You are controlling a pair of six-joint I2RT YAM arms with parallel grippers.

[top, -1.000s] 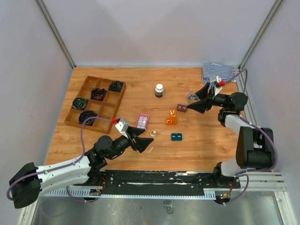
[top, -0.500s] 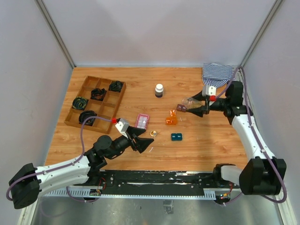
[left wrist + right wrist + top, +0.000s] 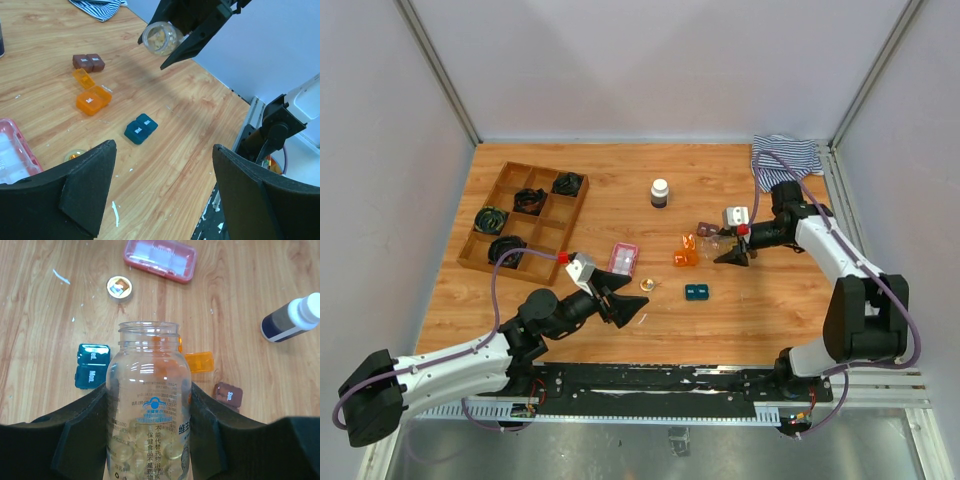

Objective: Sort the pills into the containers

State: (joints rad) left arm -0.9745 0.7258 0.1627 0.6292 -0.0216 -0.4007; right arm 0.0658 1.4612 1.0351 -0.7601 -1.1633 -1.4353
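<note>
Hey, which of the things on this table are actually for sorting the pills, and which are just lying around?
For the job: clear pill bottle, pink case, orange case, teal case, brown case.

Just lying about: wooden tray of black coils, striped cloth, small round lid, dark bottle with white cap (use unclear).

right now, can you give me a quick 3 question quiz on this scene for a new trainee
1. True or false: the right gripper holds a clear bottle with its cap off.
2. The orange case on the table is: A shut, B lying with its lid open, C gripped by an arm.
3. Fill in: the left gripper has its jaws ____ and holds nothing.

Key: 1 true; 2 B; 3 open.
</note>
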